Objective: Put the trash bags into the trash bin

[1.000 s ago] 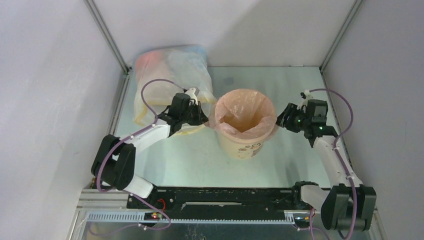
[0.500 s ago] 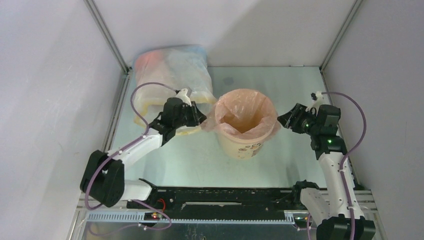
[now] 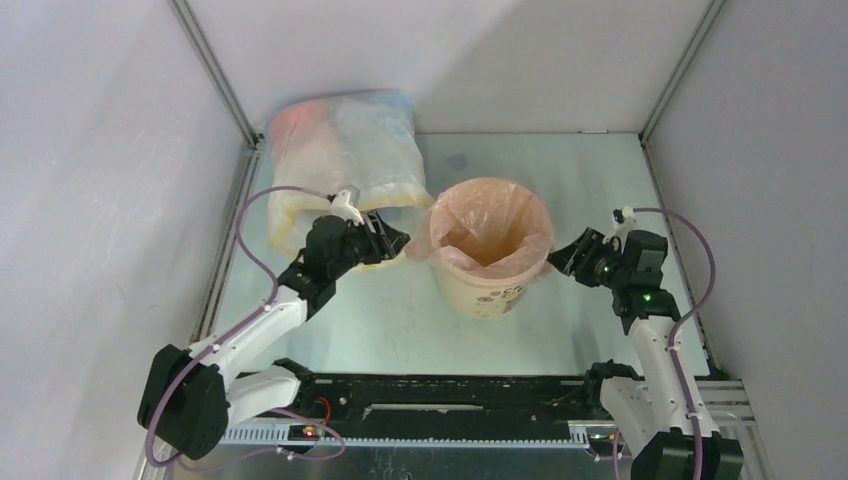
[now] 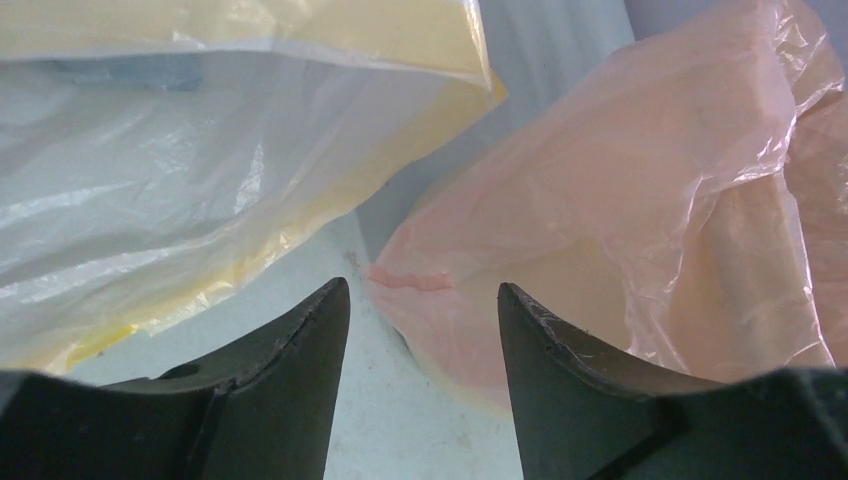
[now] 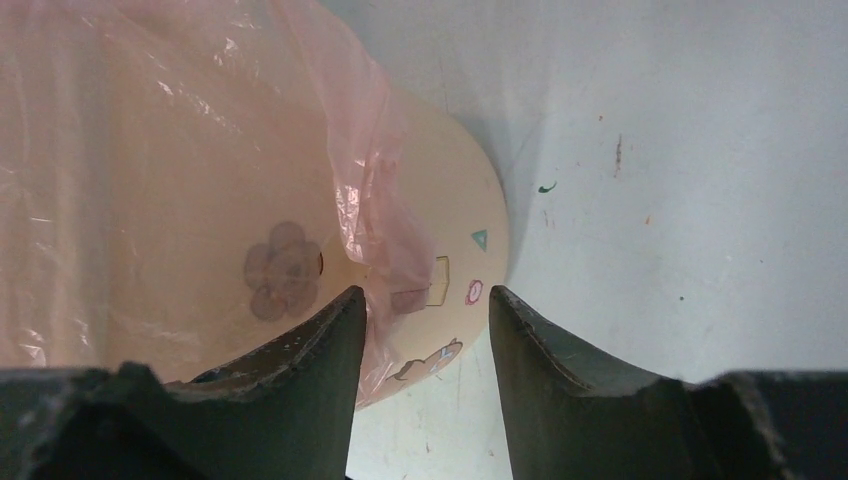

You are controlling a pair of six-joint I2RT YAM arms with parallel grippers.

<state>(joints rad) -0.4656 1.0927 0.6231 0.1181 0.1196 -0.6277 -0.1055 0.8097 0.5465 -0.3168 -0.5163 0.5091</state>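
The trash bin (image 3: 488, 290), a tan paper bucket with small pictures, stands upright mid-table. A pale-pink trash bag (image 3: 490, 215) lines it, its edge folded out over the rim all round. My left gripper (image 3: 398, 240) hangs just left of the rim, open, with nothing between its fingers. From the left wrist the pink bag (image 4: 620, 200) lies just beyond the left gripper (image 4: 420, 290). My right gripper (image 3: 558, 262) is open at the bin's right side. In the right wrist view the right gripper (image 5: 425, 292) faces the bin wall (image 5: 455, 200), where a flap of the bag (image 5: 375, 200) hangs.
A big clear whitish sack with a yellow hem (image 3: 340, 150) lies at the back left, close behind my left gripper, and the sack (image 4: 180, 180) fills the left of the left wrist view. Enclosure walls ring the table (image 3: 600, 170).
My left gripper has opened, let go of the pink bag's rim and risen a little. The right gripper has shifted a little nearer beside the bin, staying open.
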